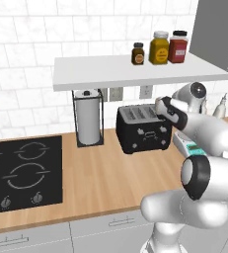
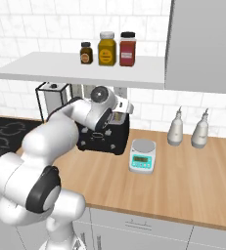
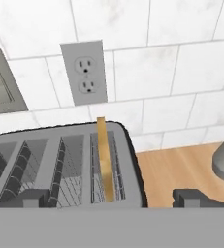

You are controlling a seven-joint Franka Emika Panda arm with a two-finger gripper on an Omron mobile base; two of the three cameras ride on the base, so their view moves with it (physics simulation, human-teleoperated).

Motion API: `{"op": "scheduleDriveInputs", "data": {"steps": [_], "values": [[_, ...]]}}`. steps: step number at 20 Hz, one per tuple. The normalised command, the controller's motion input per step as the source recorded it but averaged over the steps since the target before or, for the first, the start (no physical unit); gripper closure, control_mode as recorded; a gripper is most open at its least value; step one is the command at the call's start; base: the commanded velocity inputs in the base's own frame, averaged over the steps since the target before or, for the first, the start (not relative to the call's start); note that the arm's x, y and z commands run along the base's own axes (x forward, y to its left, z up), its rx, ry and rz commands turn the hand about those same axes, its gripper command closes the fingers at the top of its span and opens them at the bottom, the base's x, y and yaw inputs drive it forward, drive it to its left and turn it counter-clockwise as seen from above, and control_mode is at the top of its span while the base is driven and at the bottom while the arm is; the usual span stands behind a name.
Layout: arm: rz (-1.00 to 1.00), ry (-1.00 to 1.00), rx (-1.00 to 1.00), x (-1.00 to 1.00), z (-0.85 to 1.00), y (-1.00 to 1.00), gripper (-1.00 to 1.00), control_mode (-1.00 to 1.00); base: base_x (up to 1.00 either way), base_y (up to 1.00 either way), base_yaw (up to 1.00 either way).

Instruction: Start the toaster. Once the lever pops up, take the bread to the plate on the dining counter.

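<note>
Hovering over the toaster (image 1: 143, 127), end effector (image 3: 112, 197) has its fingers spread wide, gripping nothing. Toaster sits at the back of the light-wood tabletop (image 1: 105, 180), just beside the paper towel holder (image 1: 88, 119) and below a white shelf (image 1: 135, 70) carrying three jars (image 1: 160, 47). Bread (image 3: 104, 162) stands upright in the rightmost slot, top edge poking above the silvery top. White tiled wall (image 3: 171, 63) behind, with a wall outlet (image 3: 84, 72) above the toaster. Black hob (image 1: 21, 173) is set into the tabletop well apart on the left; small white kitchen scale (image 2: 143, 156) just right of the toaster, two pale bottles (image 2: 188, 128) further right by the wall. Grey cabinet (image 2: 202, 44) top right.
</note>
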Motion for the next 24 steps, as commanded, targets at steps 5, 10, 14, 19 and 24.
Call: {"op": "scheduleDriveInputs", "data": {"steps": [5, 10, 14, 19, 24], "values": [[0.00, 0.00, 0.00, 0.20, -0.12, 0.00, -1.00, -1.00, 0.00, 0.00, 0.00], [0.00, 0.04, 0.00, 0.28, -0.05, 0.00, -1.00, -1.00, 0.00, 0.00, 0.00], [0.00, 0.11, 0.00, 0.29, -0.09, 0.00, -1.00, -1.00, 0.00, 0.00, 0.00], [0.00, 0.05, 0.00, 0.24, -0.15, 0.00, -1.00, -1.00, 0.00, 0.00, 0.00], [0.00, 0.02, 0.00, 0.21, -0.13, 0.00, -1.00, -1.00, 0.00, 0.00, 0.00]]}}
